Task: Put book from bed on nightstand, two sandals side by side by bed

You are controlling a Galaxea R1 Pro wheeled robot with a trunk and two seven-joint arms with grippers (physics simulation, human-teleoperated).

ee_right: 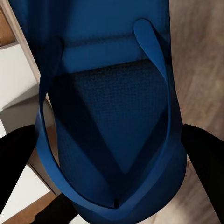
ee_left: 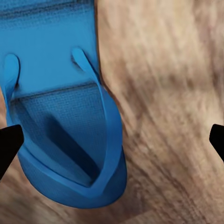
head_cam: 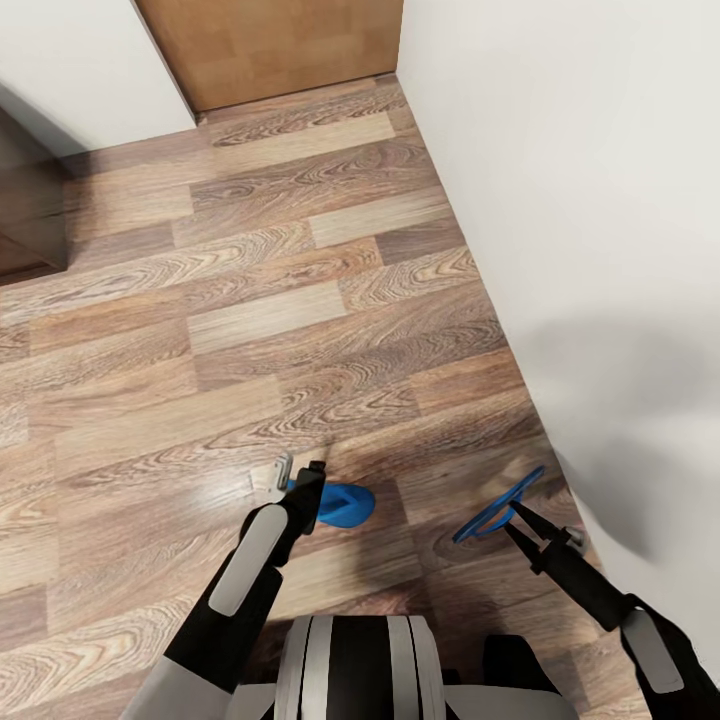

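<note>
One blue sandal (head_cam: 343, 503) lies flat on the wood floor just ahead of my base, strap up. My left gripper (head_cam: 300, 480) hangs over its near end, open, and the sandal (ee_left: 65, 140) sits toward one fingertip (ee_left: 9, 145) of the wide gap. The other blue sandal (head_cam: 493, 515) is tilted on edge off the floor beside the white wall. My right gripper (head_cam: 517, 512) is shut on it, and in the right wrist view the sandal (ee_right: 112, 116) spans the space between both fingers (ee_right: 16, 168). The book, bed and nightstand are out of view.
A white wall (head_cam: 600, 200) runs along the right, close to the right arm. A brown door (head_cam: 270, 45) stands at the far end. A dark brown piece of furniture (head_cam: 30, 230) juts in at the left edge. Wood-plank floor (head_cam: 250, 330) stretches ahead.
</note>
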